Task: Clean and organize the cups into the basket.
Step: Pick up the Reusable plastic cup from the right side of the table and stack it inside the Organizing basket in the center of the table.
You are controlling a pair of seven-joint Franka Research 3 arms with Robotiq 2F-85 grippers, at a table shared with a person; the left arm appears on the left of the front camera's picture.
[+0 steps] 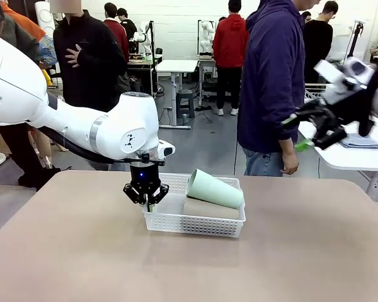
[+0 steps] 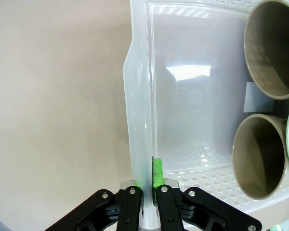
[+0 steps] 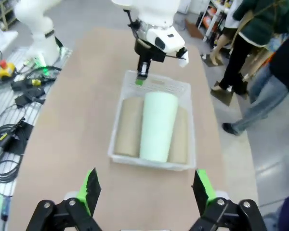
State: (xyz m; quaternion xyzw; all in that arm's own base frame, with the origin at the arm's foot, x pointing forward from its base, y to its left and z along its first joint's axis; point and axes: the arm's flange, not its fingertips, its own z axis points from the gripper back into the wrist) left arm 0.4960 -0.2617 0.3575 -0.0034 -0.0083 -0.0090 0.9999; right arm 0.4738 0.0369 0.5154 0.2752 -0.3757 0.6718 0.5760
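The left gripper point(image 1: 147, 200) is closed on the rim of the basket point(image 2: 137, 144); in the left wrist view the two fingers pinch the thin white wall from both sides, one green pad point(image 2: 157, 174) inside it. This hold probably serves to pull or straighten the basket on the table point(image 1: 82, 251), not to lift it. The right gripper point(image 3: 145, 188) is wide open and holds nothing; it hangs high above the table, well apart from the basket, so it leaves room for the left arm.

Farther in, all three cups lie on their sides in the basket: the two brown cups point(image 3: 130, 126) side by side at the bottom, the green cup point(image 1: 214, 189) resting on top between them. The sorting looks almost finished. Behind the table stands a person point(image 1: 274, 82).
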